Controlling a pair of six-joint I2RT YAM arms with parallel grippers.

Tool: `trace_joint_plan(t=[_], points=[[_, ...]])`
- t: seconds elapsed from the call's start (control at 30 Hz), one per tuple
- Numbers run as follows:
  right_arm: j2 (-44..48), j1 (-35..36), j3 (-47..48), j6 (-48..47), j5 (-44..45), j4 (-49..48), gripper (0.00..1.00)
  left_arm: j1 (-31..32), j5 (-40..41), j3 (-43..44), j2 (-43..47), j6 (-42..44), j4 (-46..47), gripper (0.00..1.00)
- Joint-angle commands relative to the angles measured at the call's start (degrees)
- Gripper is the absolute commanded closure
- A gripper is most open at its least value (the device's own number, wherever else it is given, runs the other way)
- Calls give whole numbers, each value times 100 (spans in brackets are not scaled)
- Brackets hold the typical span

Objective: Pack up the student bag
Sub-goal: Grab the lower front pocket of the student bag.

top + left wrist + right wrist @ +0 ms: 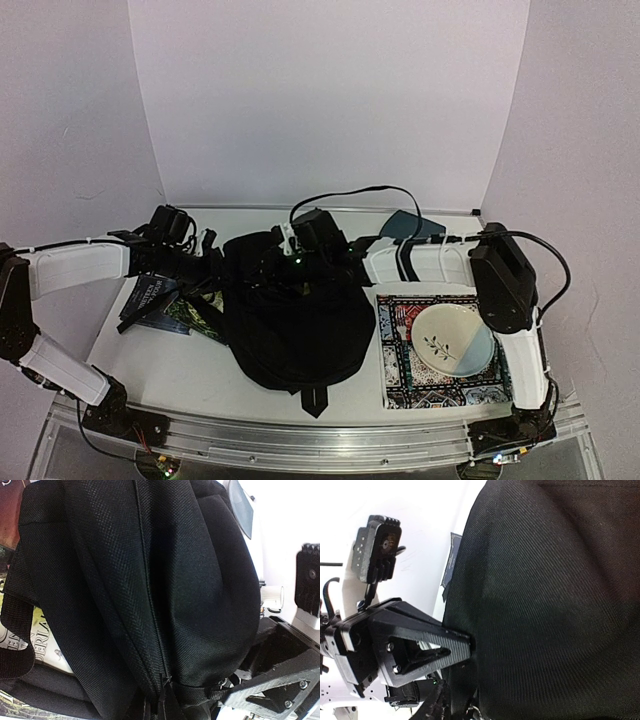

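Observation:
The student bag point(295, 330), a large black fabric backpack, lies in the middle of the table. Its closed zipper point(150, 610) runs down the left wrist view. My left gripper point(222, 252) is at the bag's top left, shut on its fabric. One of its fingers point(430, 650) presses into the bag point(560, 605) in the right wrist view. My right gripper point(290, 258) reaches across to the bag's top edge. Bag fabric hides its own fingertips. One of its fingers point(272, 692) shows beside the bag point(200, 580), near a strap loop.
Books point(160, 300) lie partly under the bag's left side, their covers showing point(45, 635). A pale plate point(450, 340) rests on a patterned tray point(395, 380) at the right. A dark blue-grey item point(410, 225) lies at the back. White walls enclose the table.

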State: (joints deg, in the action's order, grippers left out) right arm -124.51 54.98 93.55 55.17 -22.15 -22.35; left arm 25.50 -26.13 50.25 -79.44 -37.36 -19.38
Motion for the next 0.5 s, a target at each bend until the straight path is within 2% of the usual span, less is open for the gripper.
trace_joint_plan(t=[0.0,0.47], points=[[645,30,-149,-107,-228,-305,64,53,96,-4,100,125,214,100],[894,31,-438,-247,-98,-44,67,54,137,-4,62,53,176,100]])
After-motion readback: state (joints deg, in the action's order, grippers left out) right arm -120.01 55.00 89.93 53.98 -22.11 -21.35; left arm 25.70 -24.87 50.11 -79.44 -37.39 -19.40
